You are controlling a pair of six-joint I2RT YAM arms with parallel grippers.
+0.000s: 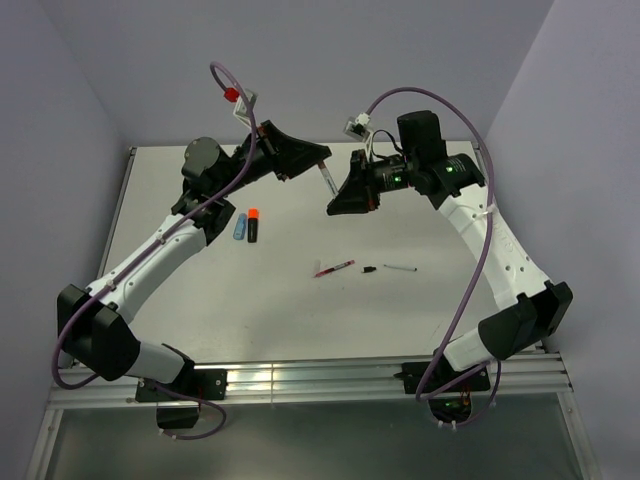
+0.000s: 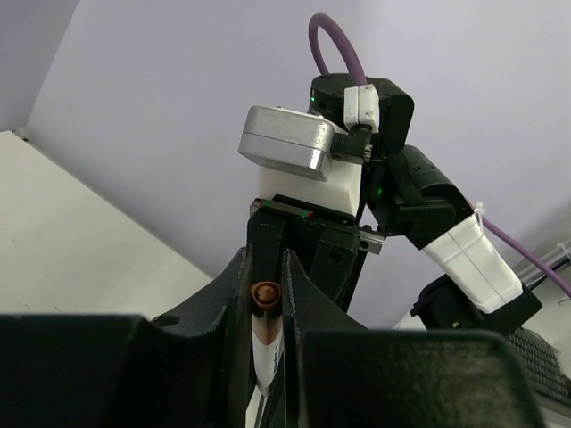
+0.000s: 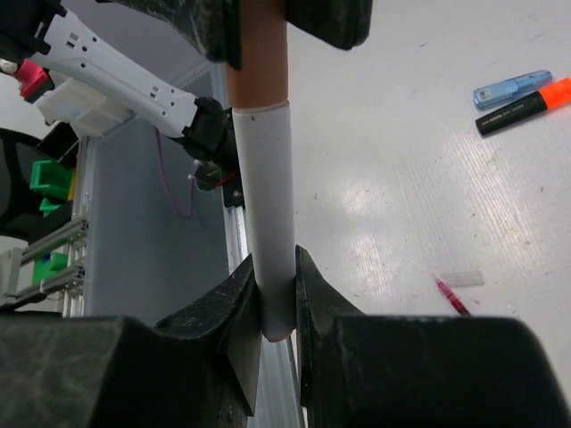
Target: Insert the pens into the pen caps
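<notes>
Three loose things lie on the pale table, all nearer to us than the white plastic pen held in the air: a slim red pen, a tiny black cap and a thin whitish pen. Left of the white plastic pen and a little nearer than it, a light-blue marker and a stubby black marker with an orange end lie side by side.

The white plastic pen spans the gap between the two arms. The right gripper pinches its white barrel near the end. The left gripper is clamped on the tan-brown section at its other end.

We judge this to be the push-together. To do it well, we keep both pieces on one straight axis and drive along that axis only. We hold both pinches firm so nothing slides through the pads. A sideways nudge would cock the joint. We cannot tell whether the joint at the white rim is fully seated, so we press until motion stops, then let go on one side only.
</notes>
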